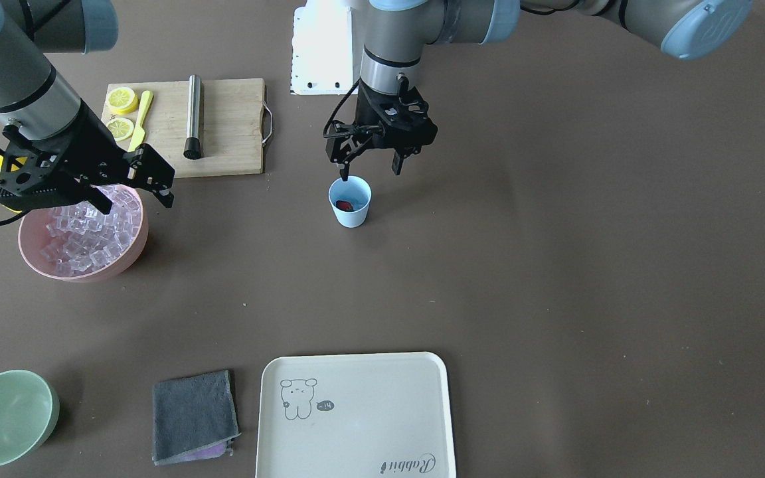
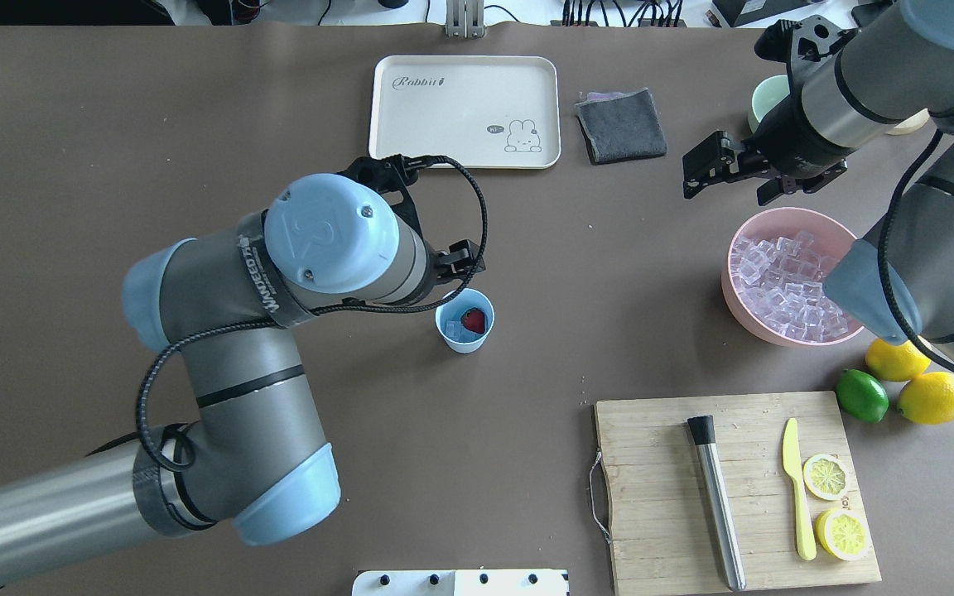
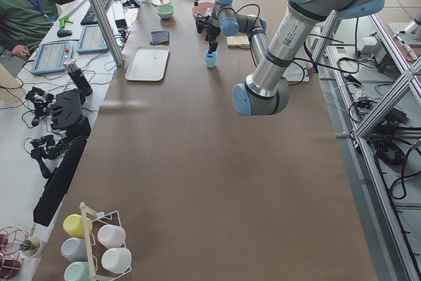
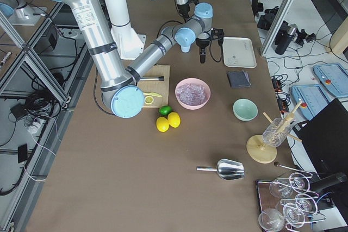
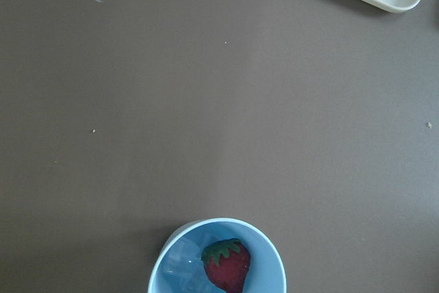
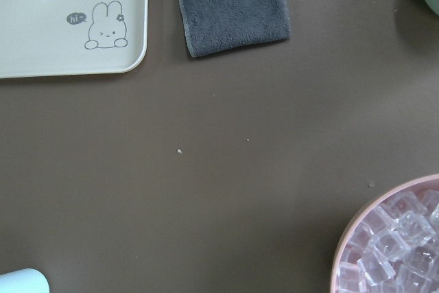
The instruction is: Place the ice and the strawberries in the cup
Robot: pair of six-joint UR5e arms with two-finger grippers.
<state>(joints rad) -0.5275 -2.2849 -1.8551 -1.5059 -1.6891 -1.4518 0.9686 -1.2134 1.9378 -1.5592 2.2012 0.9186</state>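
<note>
Berry is already in the cup, sitting on a few bits of ice, so imo it's mostly done, maybe more ice to add. Left gripper hangs right over the cup w/ jaws spread and nothing in them, one fingertip just by the rim. Right gripper is wide open & empty too, over the edge of the pink bowl w/ the rest of the ice, well apart from the cup.

A long brown table stands beside an aluminium post.
</note>
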